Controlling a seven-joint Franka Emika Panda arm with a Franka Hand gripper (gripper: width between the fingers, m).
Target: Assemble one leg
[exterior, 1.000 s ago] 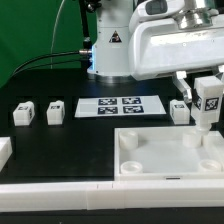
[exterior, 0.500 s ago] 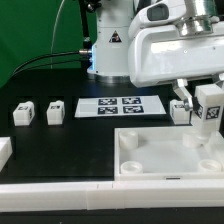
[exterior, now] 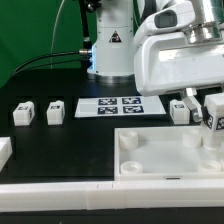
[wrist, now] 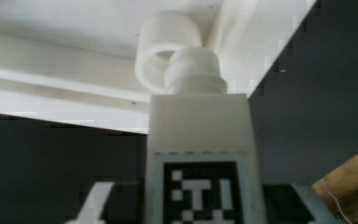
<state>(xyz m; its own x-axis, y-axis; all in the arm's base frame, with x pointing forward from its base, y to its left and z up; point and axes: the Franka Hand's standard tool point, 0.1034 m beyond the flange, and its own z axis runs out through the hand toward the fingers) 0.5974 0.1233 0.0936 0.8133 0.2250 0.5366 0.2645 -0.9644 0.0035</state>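
The gripper (exterior: 210, 104) is clamped on the leg (exterior: 213, 124), its jaws no wider apart than the white block between them. The leg hangs upright from it, tag (exterior: 213, 122) facing the exterior camera and long axis vertical, at the exterior view's right over the far right corner of the tray (exterior: 160, 172).

In the wrist view the leg (wrist: 197, 150) runs straight away from the camera. Its round peg (wrist: 194, 68) points down at a ringed socket (wrist: 165, 48) in the tray (wrist: 51, 90). Peg tip and ring overlap there, but whether the tip has entered or merely hovers above cannot be told.

So the target lies directly below the gripper, along the leg's own axis. The coming move looks like a straight descent, with the leg kept plumb so the peg does not catch the rim.

Further out, a spare leg (exterior: 180, 110) lies on the table (exterior: 60, 150) just beside the held one. Beyond the marker board (exterior: 120, 105) are two more (exterior: 55, 112) (exterior: 22, 113).
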